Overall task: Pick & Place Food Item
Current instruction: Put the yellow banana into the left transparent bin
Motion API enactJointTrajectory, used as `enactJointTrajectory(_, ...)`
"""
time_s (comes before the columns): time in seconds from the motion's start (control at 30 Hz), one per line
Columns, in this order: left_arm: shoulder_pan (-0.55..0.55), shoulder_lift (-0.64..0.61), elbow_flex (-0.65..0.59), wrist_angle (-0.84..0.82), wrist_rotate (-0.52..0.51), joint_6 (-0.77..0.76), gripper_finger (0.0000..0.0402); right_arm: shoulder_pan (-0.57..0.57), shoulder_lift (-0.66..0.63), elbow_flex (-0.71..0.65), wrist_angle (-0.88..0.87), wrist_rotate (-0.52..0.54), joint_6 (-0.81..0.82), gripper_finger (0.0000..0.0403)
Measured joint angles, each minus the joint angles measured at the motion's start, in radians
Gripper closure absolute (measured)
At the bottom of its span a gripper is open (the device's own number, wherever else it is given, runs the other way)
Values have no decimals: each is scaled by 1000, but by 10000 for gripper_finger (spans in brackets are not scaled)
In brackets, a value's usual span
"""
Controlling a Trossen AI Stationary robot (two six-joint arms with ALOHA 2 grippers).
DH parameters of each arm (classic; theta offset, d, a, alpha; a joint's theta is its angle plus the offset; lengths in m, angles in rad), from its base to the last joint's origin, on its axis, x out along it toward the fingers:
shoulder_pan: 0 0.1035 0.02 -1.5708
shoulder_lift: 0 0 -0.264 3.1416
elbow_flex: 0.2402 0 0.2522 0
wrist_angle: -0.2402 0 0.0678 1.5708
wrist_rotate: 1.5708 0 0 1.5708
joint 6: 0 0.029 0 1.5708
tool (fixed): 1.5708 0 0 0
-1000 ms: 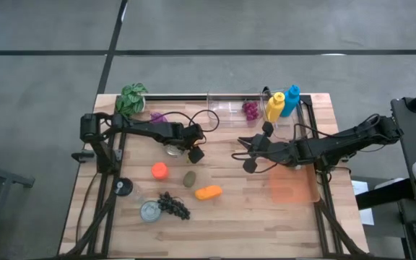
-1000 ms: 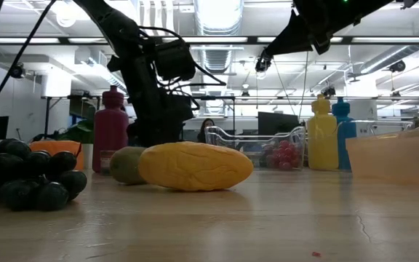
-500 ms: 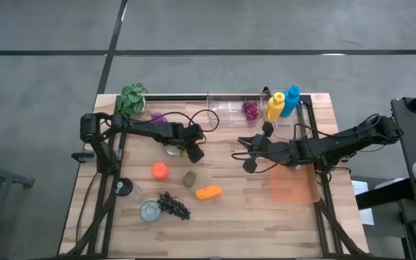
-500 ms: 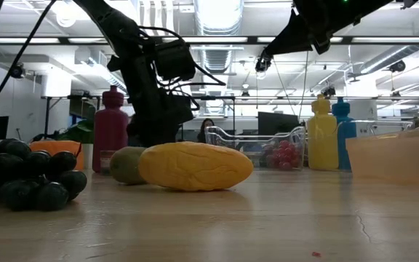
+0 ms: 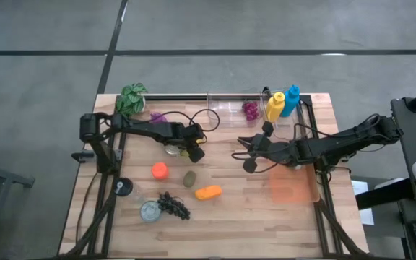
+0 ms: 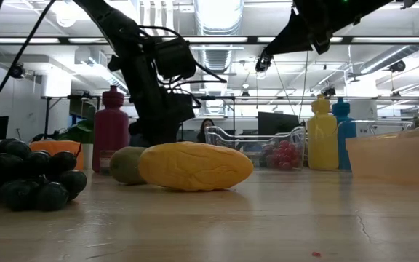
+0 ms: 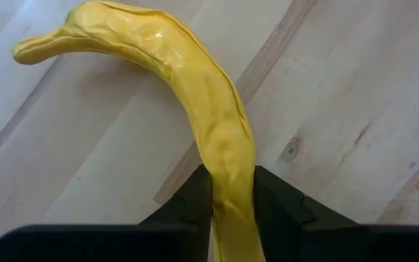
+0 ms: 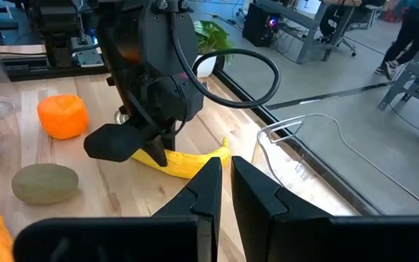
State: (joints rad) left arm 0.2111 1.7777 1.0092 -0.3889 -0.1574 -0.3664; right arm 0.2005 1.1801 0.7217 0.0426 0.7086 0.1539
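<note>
The left gripper [image 7: 231, 211] clamps its 2 fingers on the yellow banana [image 7: 195, 94] lying on the wooden table [image 7: 355, 109]. The right gripper [image 8: 225, 191] hangs closed and empty near the table's middle.

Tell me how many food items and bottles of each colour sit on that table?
Yellow: 2, banana, bottle
Orange: 2, round fruit, long fruit
Green: 1, kiwi
Dark: 1, grape bunch
Red: 2, grapes, bottle
Blue: 1, bottle
Total: 9
</note>
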Motion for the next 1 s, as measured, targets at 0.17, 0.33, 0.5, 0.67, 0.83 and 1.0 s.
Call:
enactJointTrajectory(0.17,0,-31,0,-2,0,3,322,0,0,7,-1,0,0,374)
enactJointTrajectory(0.33,0,-89,0,-25,0,20,323,0,0,9,-1,-1,0,374)
enactJointTrajectory(0.5,-1,-159,0,-45,0,44,323,0,0,9,-3,-2,-25,374)
enactJointTrajectory(0.67,-1,-228,0,-45,0,76,323,0,0,9,-8,-2,-59,374)
enactJointTrajectory(0.83,-1,-282,0,-41,0,125,323,0,0,7,-9,-2,-135,374)
enactJointTrajectory(1.0,-1,-311,0,-27,37,197,324,0,0,-4,-8,-2,-223,374)
